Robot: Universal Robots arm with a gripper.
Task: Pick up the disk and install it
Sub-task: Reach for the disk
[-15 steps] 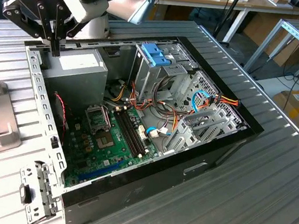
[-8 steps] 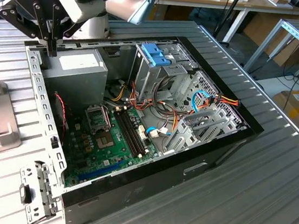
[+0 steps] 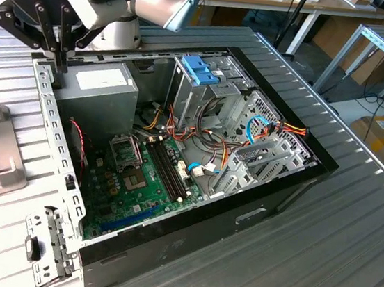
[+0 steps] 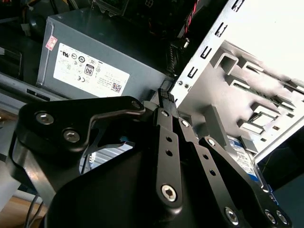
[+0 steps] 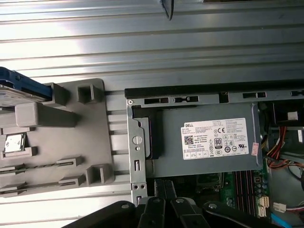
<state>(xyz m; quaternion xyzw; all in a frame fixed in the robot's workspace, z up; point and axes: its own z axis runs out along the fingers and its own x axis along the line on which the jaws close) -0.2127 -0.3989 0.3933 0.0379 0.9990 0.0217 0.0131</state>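
One silver blue-railed disk (image 5: 14, 94) sits in grey slotted holder (image 5: 90, 137), likely staged for pickup; black tool (image 3: 60, 63), narrow and empty, exterior view's upper left.

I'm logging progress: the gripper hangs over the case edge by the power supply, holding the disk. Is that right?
Not quite. The gripper does hang over the case edge by the power supply, but it holds nothing. The disk lies on the grey holder beside the case, as the first wrist view shows.
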